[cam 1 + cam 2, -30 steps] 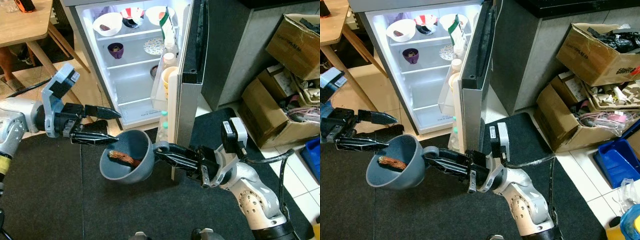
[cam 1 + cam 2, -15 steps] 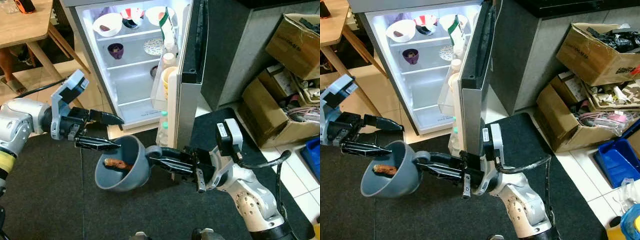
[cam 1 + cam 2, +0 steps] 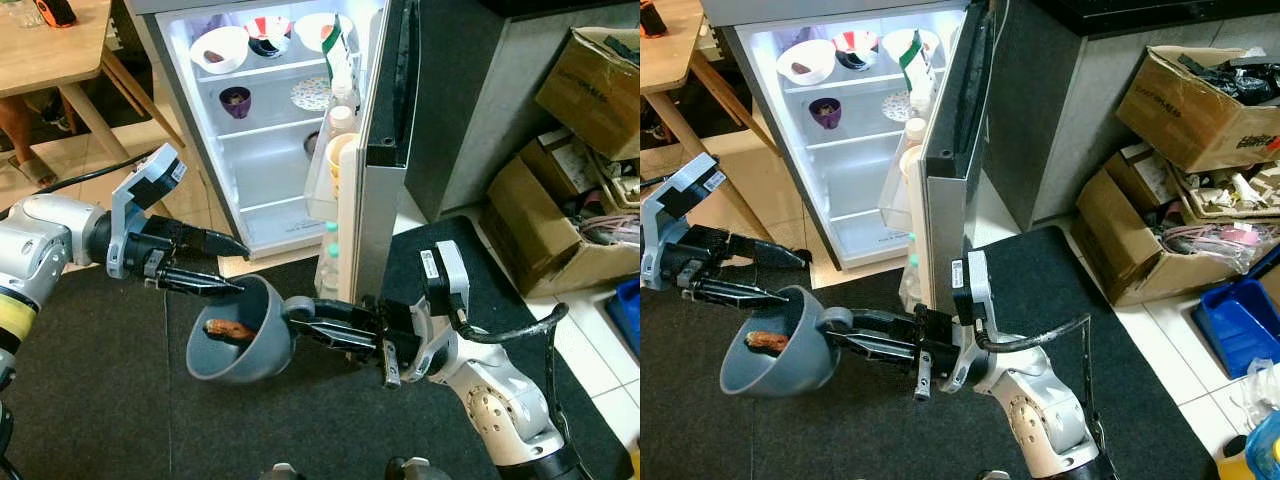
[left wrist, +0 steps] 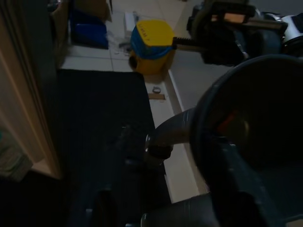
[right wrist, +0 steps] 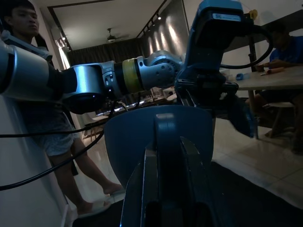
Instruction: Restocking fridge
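Observation:
A grey-blue bowl [image 3: 250, 340] with a side handle hangs over the dark rug in front of the open fridge [image 3: 262, 160]. A brown piece of food [image 3: 228, 328] lies inside it. My right gripper [image 3: 300, 311] is shut on the bowl's handle [image 5: 163, 135], reaching in from the right. My left gripper [image 3: 242, 268] comes from the left with its fingers spread; the lower fingertip rests at the bowl's far rim and the upper one hovers above it. In the left wrist view the bowl [image 4: 251, 123] shows dimly, close to the fingers.
Fridge shelves hold a white bowl [image 3: 218, 45], a purple cup [image 3: 235, 100] and a plate [image 3: 308, 93]. The fridge door [image 3: 385, 150] with bottles stands just right of the bowl. A wooden table [image 3: 50, 45] is at far left, cardboard boxes [image 3: 590, 90] at right. A person [image 5: 66, 142] stands nearby.
The right arm and the bowl have shifted a little to the left, the left arm to the right. My left gripper has closed in on the bowl's rim. The right gripper keeps its hold on the handle.

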{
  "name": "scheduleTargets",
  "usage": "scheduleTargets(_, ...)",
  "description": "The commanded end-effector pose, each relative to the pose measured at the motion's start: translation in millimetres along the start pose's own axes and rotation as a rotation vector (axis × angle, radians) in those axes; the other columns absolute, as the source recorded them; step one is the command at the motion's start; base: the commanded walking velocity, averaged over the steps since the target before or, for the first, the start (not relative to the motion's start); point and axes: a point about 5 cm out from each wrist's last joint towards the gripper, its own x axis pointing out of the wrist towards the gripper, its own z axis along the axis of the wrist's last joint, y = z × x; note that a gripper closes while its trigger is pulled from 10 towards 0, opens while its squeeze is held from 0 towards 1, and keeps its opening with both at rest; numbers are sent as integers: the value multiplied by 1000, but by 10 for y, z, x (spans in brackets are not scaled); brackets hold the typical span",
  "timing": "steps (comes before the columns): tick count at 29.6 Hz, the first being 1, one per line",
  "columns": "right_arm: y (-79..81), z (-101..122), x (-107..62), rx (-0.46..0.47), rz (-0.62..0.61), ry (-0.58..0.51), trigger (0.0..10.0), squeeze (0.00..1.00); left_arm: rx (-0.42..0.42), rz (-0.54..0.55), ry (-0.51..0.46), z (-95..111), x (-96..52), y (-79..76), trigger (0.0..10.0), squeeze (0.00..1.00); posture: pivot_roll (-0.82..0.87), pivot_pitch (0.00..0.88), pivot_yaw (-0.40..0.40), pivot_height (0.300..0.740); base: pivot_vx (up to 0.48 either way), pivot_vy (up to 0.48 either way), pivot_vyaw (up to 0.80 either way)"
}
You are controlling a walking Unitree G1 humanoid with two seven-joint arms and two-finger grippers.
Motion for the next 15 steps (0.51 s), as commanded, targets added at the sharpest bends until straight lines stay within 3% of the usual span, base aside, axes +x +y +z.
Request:
scheduleTargets(1, 42, 31, 51, -23, 38, -17, 10000, 0, -5, 19, 27, 16, -65, -24, 0, 0, -41, 157, 81, 740, 0, 0, 0)
scheduleTargets(15, 41, 34, 66, -29, 31, -19, 10000, 0, -6, -10, 27, 30, -27, -38, 0, 0, -41, 159, 86, 740, 0, 0, 0)
